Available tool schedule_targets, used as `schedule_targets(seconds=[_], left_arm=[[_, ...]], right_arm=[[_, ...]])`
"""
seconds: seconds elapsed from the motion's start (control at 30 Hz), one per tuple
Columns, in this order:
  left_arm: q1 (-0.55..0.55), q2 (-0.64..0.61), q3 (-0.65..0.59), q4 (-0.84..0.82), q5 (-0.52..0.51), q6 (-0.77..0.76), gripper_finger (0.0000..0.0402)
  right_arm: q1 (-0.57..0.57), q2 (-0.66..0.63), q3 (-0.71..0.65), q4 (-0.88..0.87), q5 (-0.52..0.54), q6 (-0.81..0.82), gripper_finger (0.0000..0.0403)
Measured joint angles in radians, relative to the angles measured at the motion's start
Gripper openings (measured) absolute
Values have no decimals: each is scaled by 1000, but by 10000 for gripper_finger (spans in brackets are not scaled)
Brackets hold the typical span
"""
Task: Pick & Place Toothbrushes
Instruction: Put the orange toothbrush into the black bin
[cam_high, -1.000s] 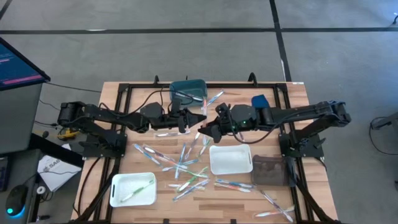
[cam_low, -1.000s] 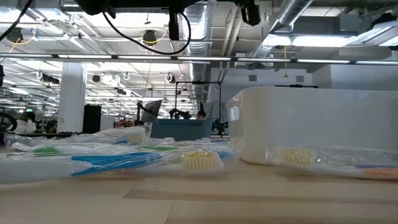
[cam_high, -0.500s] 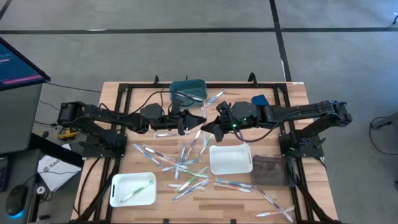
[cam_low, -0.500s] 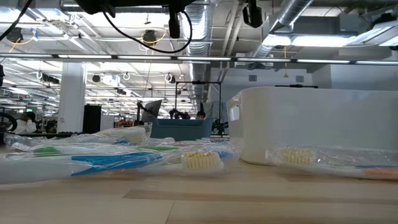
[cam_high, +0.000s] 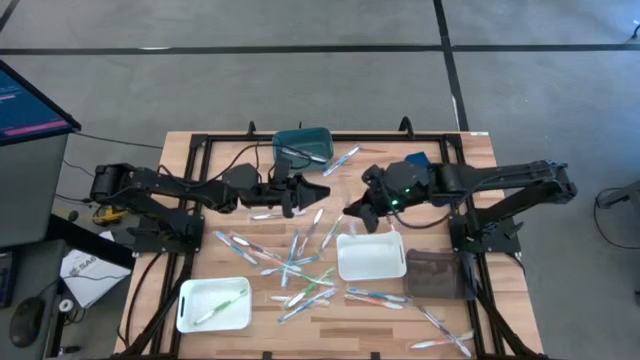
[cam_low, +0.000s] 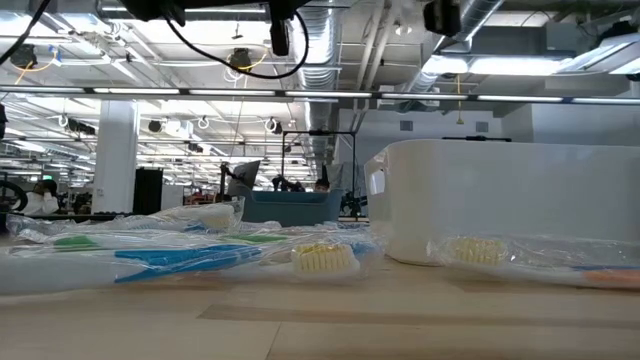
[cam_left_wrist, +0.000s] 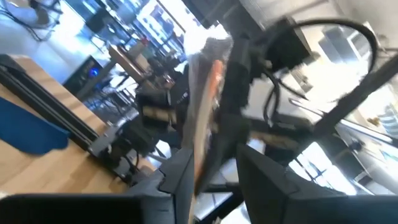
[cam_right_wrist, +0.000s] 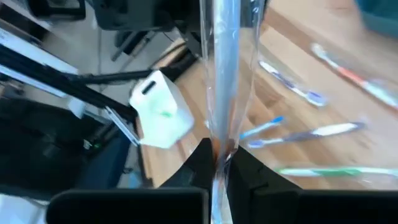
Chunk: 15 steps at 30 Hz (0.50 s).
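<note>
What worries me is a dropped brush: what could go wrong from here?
The right gripper, jaws shut, pinches the wrapped toothbrush with a long part jutting out; it could swing or slip. The left gripper is close by, jaws apart, and the wrapper might snag on it. A drop could miss the white tray and land among the loose toothbrushes.

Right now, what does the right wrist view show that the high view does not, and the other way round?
Only the right wrist view shows from close by that the right pincer is shut on a wrapped toothbrush.

Only the high view shows the whole table: the left pincer near the teal tray, the white tray and the brown tray.

Both show loose toothbrushes lying on the wood.
</note>
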Motion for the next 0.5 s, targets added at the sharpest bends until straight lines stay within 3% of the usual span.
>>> schedule_targets(seconds=[0.27, 0.5], left_arm=[[4, 0, 0, -26, 31, 0, 121], [0, 0, 0, -30, 31, 0, 120]], right_arm=[[20, -103, 52, -407, -38, -32, 12], [152, -153, 52, -744, -15, 36, 12]])
